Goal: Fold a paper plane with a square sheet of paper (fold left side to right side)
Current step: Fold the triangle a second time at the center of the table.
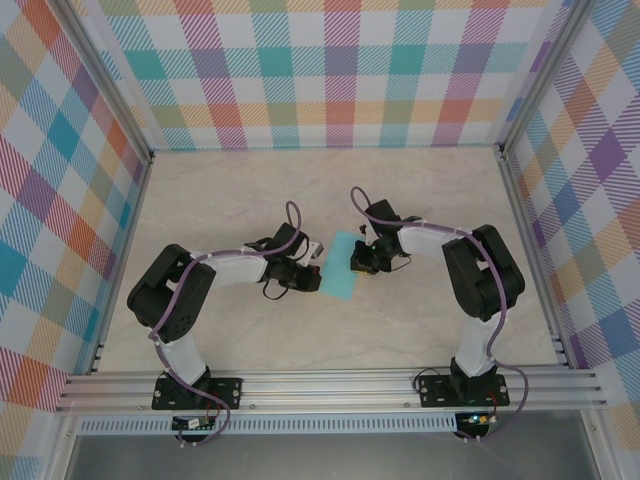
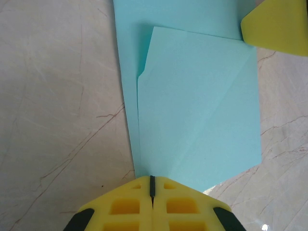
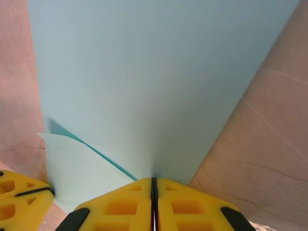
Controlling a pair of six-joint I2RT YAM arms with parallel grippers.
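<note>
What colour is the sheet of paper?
The sheet of paper is plain light teal; clearest in the left wrist view.

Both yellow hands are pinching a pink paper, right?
Not quite. The paper is teal, not pink, as the left wrist view shows. The rest holds: the left hand and the right hand are both yellow, and each is closed on the paper.

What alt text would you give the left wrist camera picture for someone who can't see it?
A teal square sheet of paper, partly folded with a slanted flap on top, lies over a pale marbled table. The yellow left gripper is shut on its near corner, and the right gripper's yellow tip meets the far corner.
</note>
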